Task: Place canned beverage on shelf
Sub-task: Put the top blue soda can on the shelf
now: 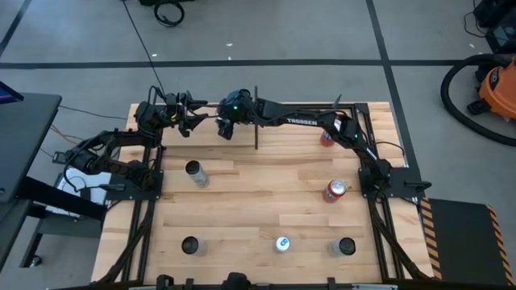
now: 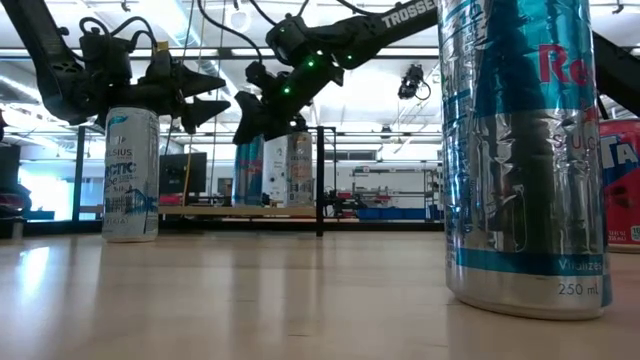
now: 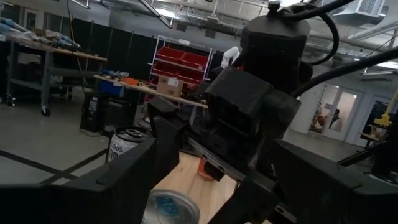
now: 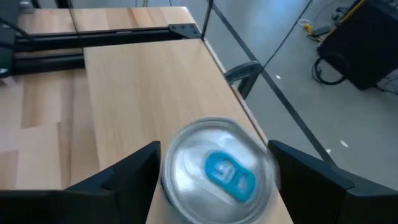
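Observation:
The shelf (image 4: 137,81) is a pale wood panel edged by black rods at the table's far side; it also shows in the low view (image 2: 200,209). A silver can with a blue tab (image 4: 217,171) stands on the shelf at its edge, and shows in the low view (image 2: 250,172) and the left wrist view (image 3: 168,208). My right gripper (image 4: 214,155) is open, pointing down, one finger on either side of the can's top; I cannot tell whether they touch it. My left gripper (image 2: 222,93) is open and empty, raised just left of the right gripper (image 1: 226,122).
A second can (image 2: 298,165) stands on the shelf beside the first. On the tabletop stand a white can (image 1: 196,173), two red cans (image 1: 334,190) (image 1: 326,137), and three cans along the near edge (image 1: 190,245) (image 1: 281,243) (image 1: 344,246). A black post (image 1: 256,121) rises at the shelf's corner.

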Tool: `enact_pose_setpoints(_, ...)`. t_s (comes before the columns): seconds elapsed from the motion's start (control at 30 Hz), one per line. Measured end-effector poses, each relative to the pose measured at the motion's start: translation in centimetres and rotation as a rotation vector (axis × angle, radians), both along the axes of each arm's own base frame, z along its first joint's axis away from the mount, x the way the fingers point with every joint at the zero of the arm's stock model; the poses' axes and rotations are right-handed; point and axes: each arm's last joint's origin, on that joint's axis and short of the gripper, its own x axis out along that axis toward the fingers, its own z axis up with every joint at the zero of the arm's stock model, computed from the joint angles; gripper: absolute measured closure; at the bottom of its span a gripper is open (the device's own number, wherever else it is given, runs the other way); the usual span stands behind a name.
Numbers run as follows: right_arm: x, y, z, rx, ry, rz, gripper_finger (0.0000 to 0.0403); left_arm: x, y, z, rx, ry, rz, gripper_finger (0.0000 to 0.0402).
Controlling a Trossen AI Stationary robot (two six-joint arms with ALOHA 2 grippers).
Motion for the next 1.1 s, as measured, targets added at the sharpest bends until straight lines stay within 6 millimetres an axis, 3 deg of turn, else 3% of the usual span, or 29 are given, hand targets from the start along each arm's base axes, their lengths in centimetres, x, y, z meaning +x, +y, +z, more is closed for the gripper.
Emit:
enact_pose_setpoints(0.3,0.1,0.3,0.1,-0.006,0.002,0.039,0.0059,0.0,0.0,0.0,0.0,0.0,0.0,0.0086)
enact_pose_setpoints(0.83,0.6,1.3,0.6,-0.072,-0.027,0.088,0.0057,0.0,0.0,0.0,-0.001,0.001,0.0,0.0086)
enact_pose_setpoints(1.1,-0.7,1.4,4.5,-0.185,-0.065,0.123,0.0057,0.0,0.0,0.0,-0.002,0.001,-0.001,0.0086)
